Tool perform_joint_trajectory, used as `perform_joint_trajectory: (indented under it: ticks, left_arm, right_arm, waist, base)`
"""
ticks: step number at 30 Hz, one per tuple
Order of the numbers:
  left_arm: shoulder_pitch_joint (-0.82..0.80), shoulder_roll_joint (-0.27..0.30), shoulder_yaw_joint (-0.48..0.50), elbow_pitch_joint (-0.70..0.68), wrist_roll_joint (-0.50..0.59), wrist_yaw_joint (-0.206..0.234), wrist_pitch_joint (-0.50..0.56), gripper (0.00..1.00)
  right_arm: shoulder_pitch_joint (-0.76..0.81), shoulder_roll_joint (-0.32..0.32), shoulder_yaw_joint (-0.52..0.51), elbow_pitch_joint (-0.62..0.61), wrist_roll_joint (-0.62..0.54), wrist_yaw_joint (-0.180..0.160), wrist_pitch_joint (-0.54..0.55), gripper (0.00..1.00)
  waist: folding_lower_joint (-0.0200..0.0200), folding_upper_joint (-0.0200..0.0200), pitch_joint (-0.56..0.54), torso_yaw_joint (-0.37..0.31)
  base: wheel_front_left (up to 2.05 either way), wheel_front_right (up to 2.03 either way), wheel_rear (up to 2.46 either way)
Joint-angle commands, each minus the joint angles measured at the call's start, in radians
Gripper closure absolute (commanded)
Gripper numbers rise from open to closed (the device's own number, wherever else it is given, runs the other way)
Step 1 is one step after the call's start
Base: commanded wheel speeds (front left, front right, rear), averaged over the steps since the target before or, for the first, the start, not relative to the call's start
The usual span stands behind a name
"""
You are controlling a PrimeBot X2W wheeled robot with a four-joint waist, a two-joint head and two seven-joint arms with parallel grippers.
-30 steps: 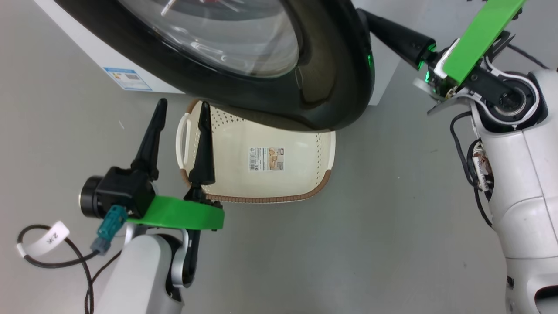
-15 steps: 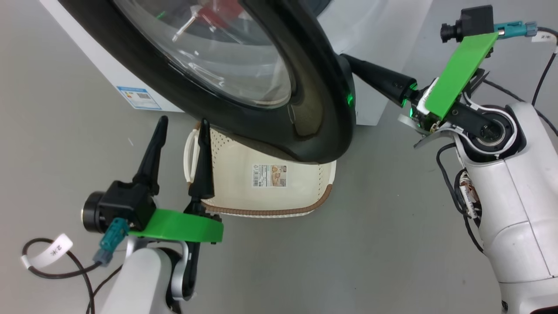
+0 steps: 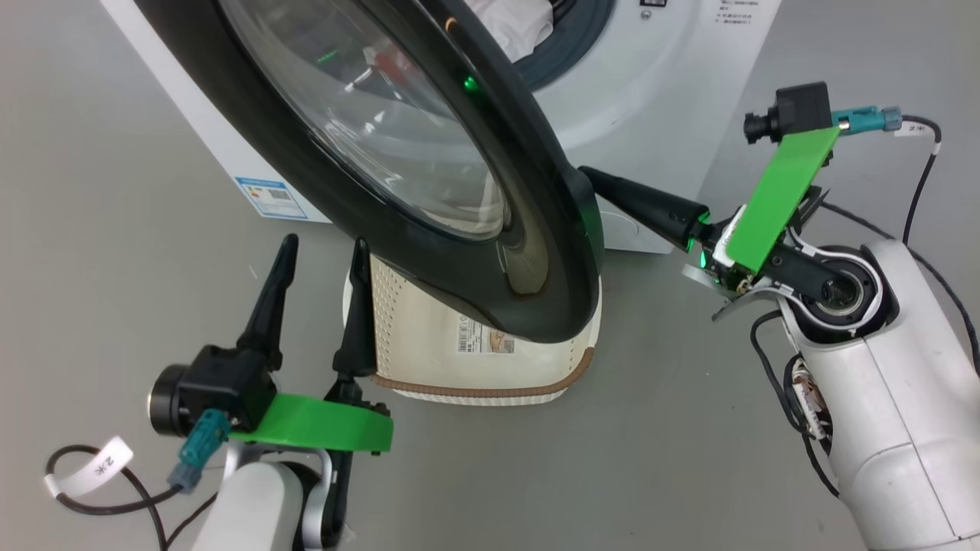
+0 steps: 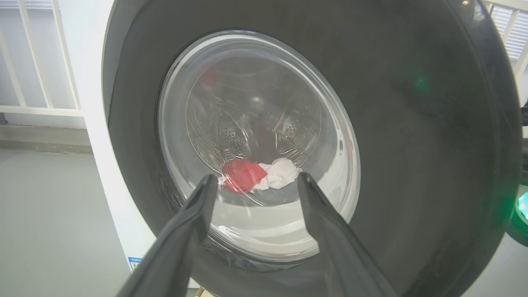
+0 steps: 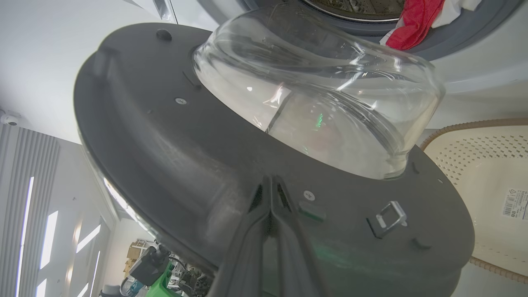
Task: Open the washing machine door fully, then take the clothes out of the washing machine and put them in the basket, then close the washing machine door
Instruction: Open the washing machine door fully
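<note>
Washing machine door is swung partly open over the basket; closed right gripper is set against its inner face. Left gripper is held wide, empty, beside basket. Clothes are seen in drum.

L hand fingers spread wide; R hand fingers pressed together.

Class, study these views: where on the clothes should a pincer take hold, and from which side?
Grip the red fold of the clothes that spills over the grey gasket: it hangs loose, nearest the front. Probably come from the front, past the free edge of the half-open washing machine door.
</note>
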Motion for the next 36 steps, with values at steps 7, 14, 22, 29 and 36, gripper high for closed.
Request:
perform_joint_trajectory:
  ticks: [7, 14, 22, 29, 36]
  left_arm:
    - [0.028, 0.028, 0.026, -0.043, -0.009, 0.016, -0.005, 0.0]
    - [0.051, 0.028, 0.02, -0.052, -0.015, 0.025, 0.0, 0.0]
    - [0.074, 0.031, 0.015, -0.063, -0.024, 0.031, 0.004, 0.0]
    - [0.084, 0.033, 0.012, -0.068, -0.033, 0.033, 0.005, 0.0]
    - [0.091, 0.033, 0.01, -0.07, -0.04, 0.037, 0.003, 0.0]
  right_arm:
    - [0.062, 0.02, 0.034, -0.067, 0.024, 0.008, 0.008, 1.0]
    - [0.119, 0.02, 0.049, -0.099, 0.044, 0.008, 0.004, 1.0]
    - [0.169, 0.02, 0.065, -0.118, 0.058, 0.008, 0.001, 1.0]
    - [0.186, 0.02, 0.079, -0.122, 0.059, 0.008, -0.003, 1.0]
    - [0.19, 0.02, 0.091, -0.119, 0.062, 0.008, -0.005, 1.0]
  waist:
    - [0.0, 0.0, -0.036, 0.03]
    - [0.0, 0.0, -0.07, 0.065]
    - [0.0, 0.0, -0.091, 0.115]
    - [0.0, 0.0, -0.095, 0.158]
    - [0.0, 0.0, -0.099, 0.191]
  base:
    - [0.0, 0.0, 0.0]
    - [0.0, 0.0, 0.0]
    - [0.0, 0.0, 0.0]
    - [0.0, 0.0, 0.0]
    - [0.0, 0.0, 0.0]
